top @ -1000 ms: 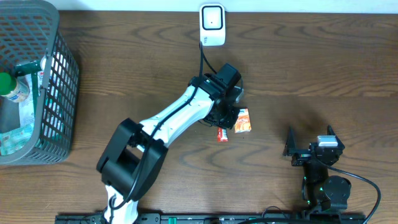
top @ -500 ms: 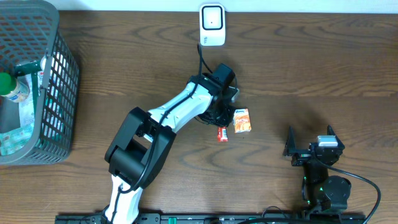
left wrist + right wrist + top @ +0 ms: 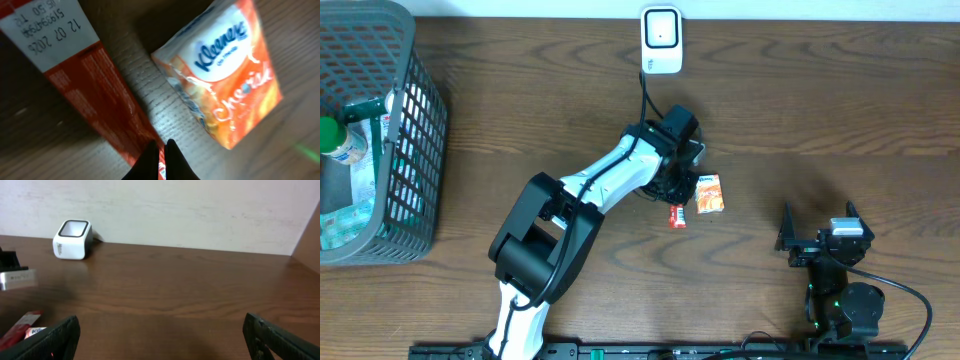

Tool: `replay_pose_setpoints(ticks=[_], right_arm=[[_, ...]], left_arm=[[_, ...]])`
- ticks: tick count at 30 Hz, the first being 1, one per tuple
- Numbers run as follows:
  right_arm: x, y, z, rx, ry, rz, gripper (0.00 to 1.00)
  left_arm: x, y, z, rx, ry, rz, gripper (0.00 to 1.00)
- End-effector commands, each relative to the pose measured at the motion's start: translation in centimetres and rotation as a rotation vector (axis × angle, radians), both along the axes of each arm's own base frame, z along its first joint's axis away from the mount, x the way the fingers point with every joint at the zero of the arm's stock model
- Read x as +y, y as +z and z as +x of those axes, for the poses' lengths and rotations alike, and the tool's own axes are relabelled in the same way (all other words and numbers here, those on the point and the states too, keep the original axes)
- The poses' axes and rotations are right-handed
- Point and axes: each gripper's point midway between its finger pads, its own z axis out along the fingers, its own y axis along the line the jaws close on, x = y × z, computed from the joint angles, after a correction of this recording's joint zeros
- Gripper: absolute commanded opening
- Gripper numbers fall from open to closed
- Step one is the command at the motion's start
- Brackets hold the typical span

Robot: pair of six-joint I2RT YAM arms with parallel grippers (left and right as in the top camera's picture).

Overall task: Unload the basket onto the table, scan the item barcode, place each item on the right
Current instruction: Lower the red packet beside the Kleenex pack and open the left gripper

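Where woodgrain table [image 3: 155, 107] shows, glossy rectangular tissue pack [image 3: 225, 75], flat red wrapper [image 3: 95, 95].

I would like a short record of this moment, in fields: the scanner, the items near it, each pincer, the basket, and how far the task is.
scanner: white, at the far edge of the table
tissue pack: orange Kleenex pack, lying on the table
red packet: flat beside the tissue pack, wood showing between them
left pincer: shut, tips at the red packet's edge; a grip cannot be confirmed
right pincer: open, empty, away from both items
basket: at the left, a green-capped bottle inside
task progress: no item presented to the scanner yet
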Motion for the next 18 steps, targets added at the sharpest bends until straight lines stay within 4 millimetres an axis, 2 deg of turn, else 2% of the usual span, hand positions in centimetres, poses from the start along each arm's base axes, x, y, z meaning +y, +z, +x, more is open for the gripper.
replay_pose_setpoints(ticks=[1, 9, 15, 18], right_arm=[[-0.2, -0.1, 0.0, 0.002, -0.005, -0.005, 0.99], [-0.2, -0.1, 0.0, 0.002, -0.005, -0.005, 0.99], [-0.2, -0.1, 0.0, 0.002, -0.005, -0.005, 0.99], [-0.2, -0.1, 0.0, 0.002, -0.005, -0.005, 0.99]], left_arm=[[1.1, -2.0, -0.8, 0.007, -0.012, 0.045, 0.07], [1.0, -2.0, -0.7, 0.007, 0.009, 0.041, 0.07], [-0.1, 1.9, 0.8, -0.080, 0.010, -0.024, 0.07], [-0.1, 3.9, 1.7, -0.143, 0.020, -0.036, 0.07]])
